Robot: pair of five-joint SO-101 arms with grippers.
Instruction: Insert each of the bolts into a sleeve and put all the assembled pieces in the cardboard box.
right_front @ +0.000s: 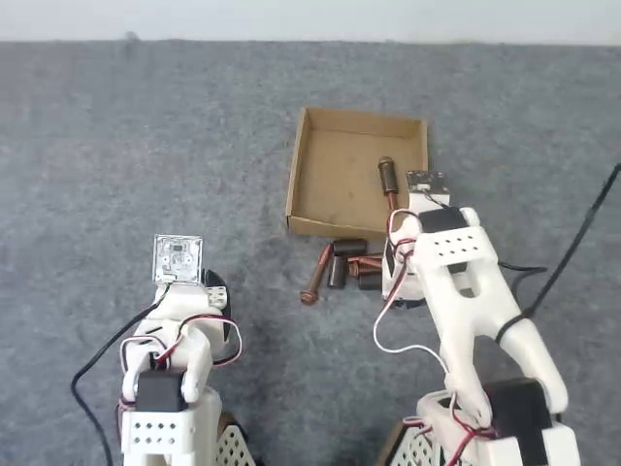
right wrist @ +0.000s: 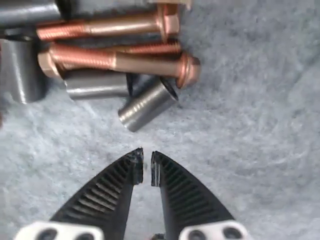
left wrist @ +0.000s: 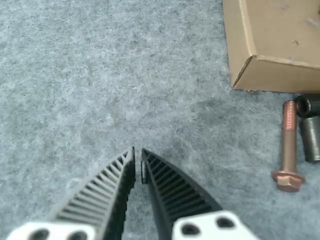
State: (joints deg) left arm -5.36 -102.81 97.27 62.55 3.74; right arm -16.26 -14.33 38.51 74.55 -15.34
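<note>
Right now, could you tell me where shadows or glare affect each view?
High view: even, soft light, no glare on the cardboard box. Left wrist view: a thin shadow along the box's base; the lone bolt is evenly lit. Right wrist view: bright sheen on the bolts and the tilted sleeve, dark gaps between them.

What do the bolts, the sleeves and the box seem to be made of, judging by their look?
Bolts: metal with a copper-coloured, slightly shiny finish; cut threads and flanged hex heads show.
Sleeves: dark grey metal, probably steel, with a dull sheen; they are hollow tubes.
Cardboard box: brown cardboard, matte, with folded walls and a visible corner crease.
</note>
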